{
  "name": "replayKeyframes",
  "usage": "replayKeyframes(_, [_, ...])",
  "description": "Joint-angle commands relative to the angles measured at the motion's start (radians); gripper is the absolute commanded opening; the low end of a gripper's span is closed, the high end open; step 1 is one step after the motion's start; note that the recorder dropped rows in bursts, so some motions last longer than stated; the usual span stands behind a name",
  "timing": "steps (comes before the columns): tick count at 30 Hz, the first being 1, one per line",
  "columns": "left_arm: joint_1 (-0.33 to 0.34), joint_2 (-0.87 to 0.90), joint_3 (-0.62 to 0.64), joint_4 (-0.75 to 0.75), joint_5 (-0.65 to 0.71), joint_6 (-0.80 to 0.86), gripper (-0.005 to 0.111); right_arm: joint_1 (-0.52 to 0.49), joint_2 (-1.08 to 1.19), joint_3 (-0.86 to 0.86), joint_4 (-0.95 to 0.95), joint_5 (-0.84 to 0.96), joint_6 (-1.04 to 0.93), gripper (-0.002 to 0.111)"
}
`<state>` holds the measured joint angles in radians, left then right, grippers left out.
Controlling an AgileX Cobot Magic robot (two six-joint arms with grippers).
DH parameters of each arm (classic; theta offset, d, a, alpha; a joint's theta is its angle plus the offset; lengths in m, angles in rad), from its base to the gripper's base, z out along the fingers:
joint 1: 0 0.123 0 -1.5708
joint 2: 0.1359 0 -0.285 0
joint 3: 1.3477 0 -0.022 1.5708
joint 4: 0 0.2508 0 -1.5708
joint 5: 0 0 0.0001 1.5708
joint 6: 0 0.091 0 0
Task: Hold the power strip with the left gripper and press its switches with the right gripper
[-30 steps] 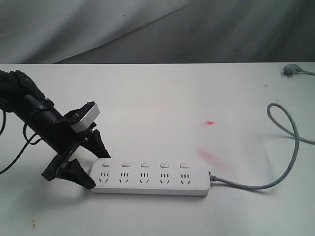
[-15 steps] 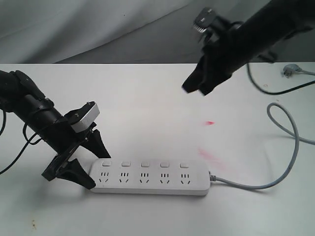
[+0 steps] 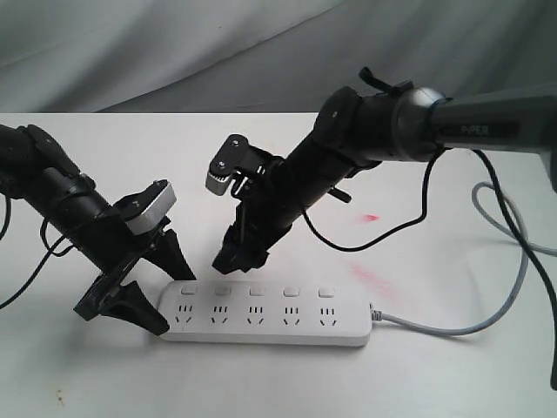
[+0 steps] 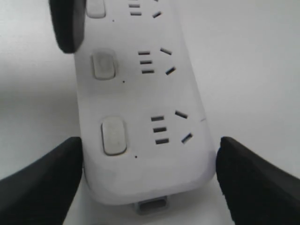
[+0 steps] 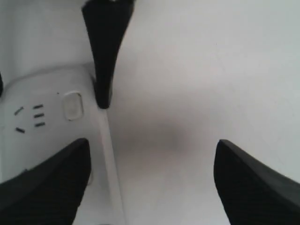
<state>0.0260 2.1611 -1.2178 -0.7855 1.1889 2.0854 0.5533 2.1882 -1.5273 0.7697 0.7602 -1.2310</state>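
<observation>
The white power strip (image 3: pixel 261 315) lies flat near the table's front, its switches (image 3: pixel 257 291) in a row along the far side. My left gripper (image 3: pixel 164 291) is shut on the strip's left end (image 4: pixel 150 154), one black finger (image 4: pixel 44 183) against each long side. My right gripper (image 3: pixel 237 254), on the arm lettered PIPER, hangs open just behind the strip, near the second switch (image 3: pixel 224 291) from the left. In the right wrist view its fingers (image 5: pixel 47 187) are wide apart, with the end switch (image 5: pixel 72 105) ahead. No switch is touched.
The grey cord (image 3: pixel 452 329) leaves the strip's right end and loops back along the table's right side. Red marks (image 3: pixel 372 216) stain the white tabletop. A grey cloth (image 3: pixel 174 52) hangs behind the table. A black cable (image 3: pixel 409 218) dangles from the right arm.
The right arm has come in from the upper right and dropped to the strip's far edge near the left switches. The left gripper and the strip have not moved.
</observation>
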Motion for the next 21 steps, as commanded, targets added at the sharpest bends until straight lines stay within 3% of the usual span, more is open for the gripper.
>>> replayKeyframes(1, [-0.007, 0.008, 0.007, 0.02, -0.092, 0.009, 0.061, 0.006, -0.013, -0.005, 0.115, -0.002, 0.016, 0.068])
replayKeyframes(4, [-0.007, 0.008, 0.007, 0.02, -0.092, 0.009, 0.061, 0.006, -0.013, -0.005, 0.129, 0.024, -0.025, 0.068])
replayKeyframes(6, [-0.007, 0.008, 0.007, 0.02, -0.092, 0.009, 0.061, 0.013, -0.008, -0.005, 0.149, 0.067, -0.154, 0.068])
replayKeyframes(10, [-0.007, 0.008, 0.007, 0.02, -0.092, 0.009, 0.061, 0.033, 0.006, -0.005, 0.227, 0.024, -0.251, 0.068])
replayKeyframes(14, [-0.007, 0.008, 0.007, 0.02, -0.092, 0.009, 0.061, 0.058, 0.032, -0.005, 0.217, -0.073, -0.256, 0.068])
replayKeyframes(21, [-0.007, 0.008, 0.007, 0.02, -0.092, 0.009, 0.061, 0.065, 0.049, -0.005, 0.223, -0.092, -0.275, 0.068])
